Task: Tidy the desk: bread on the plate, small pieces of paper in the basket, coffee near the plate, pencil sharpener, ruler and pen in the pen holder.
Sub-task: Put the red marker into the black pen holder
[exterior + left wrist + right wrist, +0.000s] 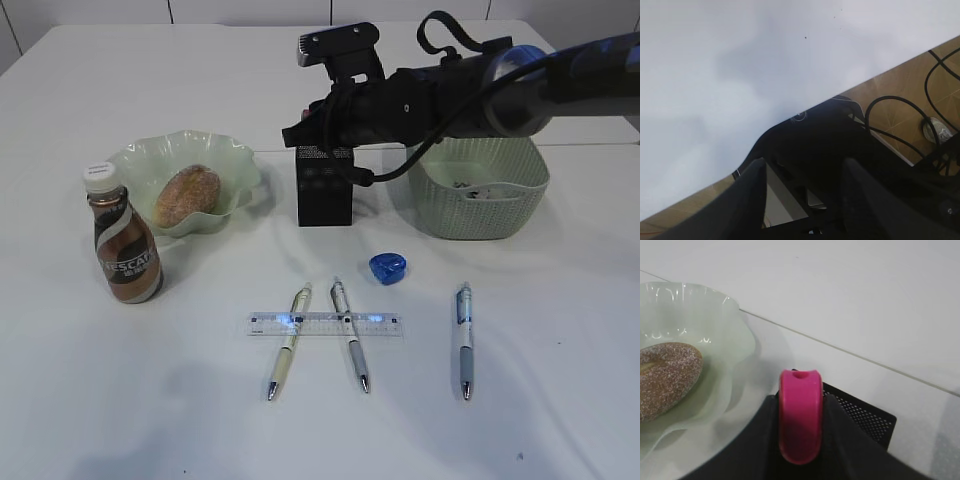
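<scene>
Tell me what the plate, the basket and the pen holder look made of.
Plate: pale green, translucent and glossy with a ruffled rim, probably plastic or glass. Basket: matte pale green moulded plastic, woven-look pattern. Pen holder: black perforated mesh, seemingly metal; the right wrist view shows its fine holes.

Bright even light, soft shadows, blurry wrist views.

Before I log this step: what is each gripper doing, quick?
Left gripper: open, holding nothing, off beyond the desk edge.
Right gripper: closed on a pink object, above the pen holder.
</scene>
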`<action>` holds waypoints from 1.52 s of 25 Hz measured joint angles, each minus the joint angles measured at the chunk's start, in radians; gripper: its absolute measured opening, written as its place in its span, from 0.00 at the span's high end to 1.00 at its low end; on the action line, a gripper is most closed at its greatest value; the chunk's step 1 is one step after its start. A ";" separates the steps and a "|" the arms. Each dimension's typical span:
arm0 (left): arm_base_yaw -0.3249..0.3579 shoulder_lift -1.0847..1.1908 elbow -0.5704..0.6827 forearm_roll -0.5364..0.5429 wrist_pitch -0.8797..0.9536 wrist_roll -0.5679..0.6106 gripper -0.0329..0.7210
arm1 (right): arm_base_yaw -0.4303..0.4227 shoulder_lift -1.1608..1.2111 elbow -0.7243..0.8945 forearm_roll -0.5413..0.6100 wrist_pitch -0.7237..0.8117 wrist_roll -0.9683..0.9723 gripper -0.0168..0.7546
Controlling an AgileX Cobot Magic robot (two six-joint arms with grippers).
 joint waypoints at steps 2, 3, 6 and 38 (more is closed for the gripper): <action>0.000 0.000 0.000 0.000 -0.002 0.000 0.50 | 0.000 0.000 0.000 0.000 -0.002 0.000 0.72; 0.000 0.000 0.000 0.000 -0.002 0.000 0.50 | 0.000 0.000 0.000 0.000 -0.004 0.000 0.72; 0.000 0.000 0.000 0.000 -0.002 0.000 0.50 | 0.000 0.000 0.000 0.000 -0.004 0.000 0.72; 0.000 0.000 0.000 0.000 -0.004 0.000 0.50 | 0.000 0.000 0.000 -0.087 0.053 0.000 0.53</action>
